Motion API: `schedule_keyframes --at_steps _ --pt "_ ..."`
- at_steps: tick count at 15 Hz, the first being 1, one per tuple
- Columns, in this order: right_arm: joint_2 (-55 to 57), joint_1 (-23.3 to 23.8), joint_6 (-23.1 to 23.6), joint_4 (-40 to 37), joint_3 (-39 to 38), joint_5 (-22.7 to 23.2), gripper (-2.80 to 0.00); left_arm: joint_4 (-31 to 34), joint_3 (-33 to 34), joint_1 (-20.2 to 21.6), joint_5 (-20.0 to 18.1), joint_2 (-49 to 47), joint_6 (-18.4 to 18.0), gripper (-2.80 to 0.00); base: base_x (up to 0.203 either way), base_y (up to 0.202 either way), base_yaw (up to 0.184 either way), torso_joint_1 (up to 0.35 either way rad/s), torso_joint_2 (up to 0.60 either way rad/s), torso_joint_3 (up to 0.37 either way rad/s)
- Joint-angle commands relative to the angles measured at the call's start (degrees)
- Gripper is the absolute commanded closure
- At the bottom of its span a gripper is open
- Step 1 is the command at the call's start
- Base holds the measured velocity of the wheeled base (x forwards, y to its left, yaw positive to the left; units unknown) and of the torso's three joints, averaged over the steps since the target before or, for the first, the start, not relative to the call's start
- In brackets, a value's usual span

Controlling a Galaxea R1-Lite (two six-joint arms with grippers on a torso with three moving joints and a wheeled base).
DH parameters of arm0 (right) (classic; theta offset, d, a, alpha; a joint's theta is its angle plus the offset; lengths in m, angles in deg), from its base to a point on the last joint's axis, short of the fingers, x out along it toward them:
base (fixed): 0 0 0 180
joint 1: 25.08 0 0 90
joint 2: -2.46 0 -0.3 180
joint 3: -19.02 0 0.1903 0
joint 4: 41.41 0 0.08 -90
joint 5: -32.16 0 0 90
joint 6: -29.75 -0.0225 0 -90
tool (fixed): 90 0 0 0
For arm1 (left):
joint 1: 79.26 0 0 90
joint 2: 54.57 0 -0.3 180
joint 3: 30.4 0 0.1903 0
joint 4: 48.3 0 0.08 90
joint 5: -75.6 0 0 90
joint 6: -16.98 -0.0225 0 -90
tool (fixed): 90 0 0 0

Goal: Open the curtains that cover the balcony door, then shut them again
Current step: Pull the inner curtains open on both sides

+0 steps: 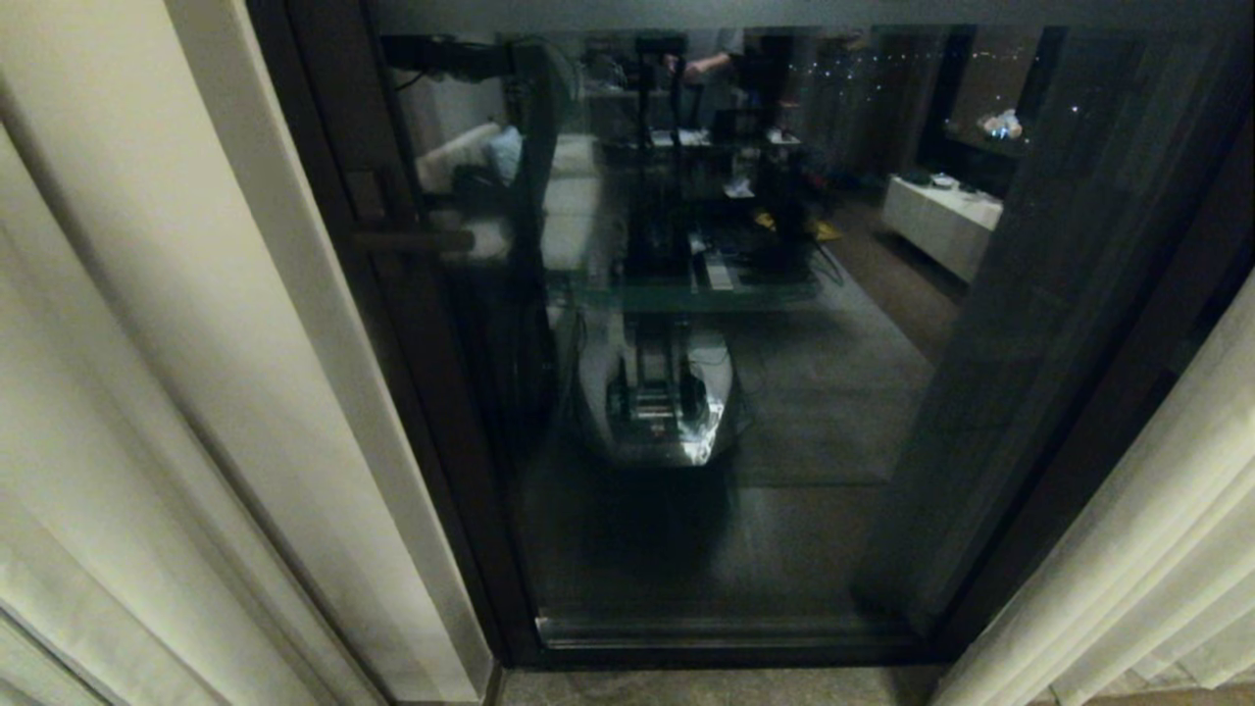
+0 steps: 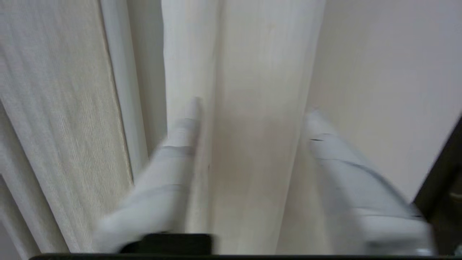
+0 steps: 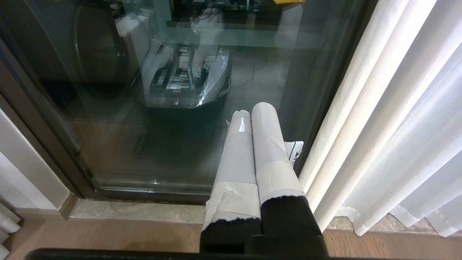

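Note:
The balcony door (image 1: 833, 392) stands uncovered in the middle of the head view, dark glass in a brown-black frame with its bar handle (image 1: 412, 240) at the left. Cream curtains (image 1: 147, 343) hang gathered on the left, and a sheer one (image 1: 1157, 510) on the right. Neither arm shows in the head view. My left gripper (image 2: 253, 109) is open, its taped fingers (image 2: 173, 155) either side of a smooth curtain fold (image 2: 260, 72), beside a coarser woven layer (image 2: 54, 108). My right gripper (image 3: 252, 110) is shut and empty, low before the door glass (image 3: 108, 126), beside the right curtain (image 3: 397, 108).
The glass reflects the room behind me: my own base (image 1: 657, 402), a white cabinet (image 1: 941, 226) and a person's arm (image 1: 711, 64). A stone sill (image 3: 137, 213) runs under the door, with wooden floor (image 3: 108, 234) in front. The dark door frame (image 2: 444, 173) edges the left wrist view.

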Motion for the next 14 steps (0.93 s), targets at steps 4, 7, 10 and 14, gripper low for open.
schedule_keyframes --at_steps 4,7,10,14 --pt "0.09 -0.02 0.02 -0.05 -0.01 0.03 0.0 0.04 3.13 -0.68 -0.13 3.99 0.06 0.0 0.0 0.0 0.0 0.0 0.0 0.0" --pt "0.09 -0.02 0.02 0.02 -0.01 0.03 0.0 -0.14 9.39 -3.78 -0.21 7.2 0.06 0.0 0.0 0.0 0.0 0.0 0.0 0.0" --pt "0.09 -0.02 0.02 0.02 -0.01 0.03 0.0 -0.32 16.01 -15.54 -0.12 9.98 0.06 0.0 0.0 0.0 0.0 0.0 0.0 0.0" --pt "0.09 -0.02 0.02 0.02 -0.01 0.03 0.0 0.16 28.64 -27.91 -0.14 15.34 -0.61 0.0 0.0 0.0 0.0 0.0 0.0 0.0"
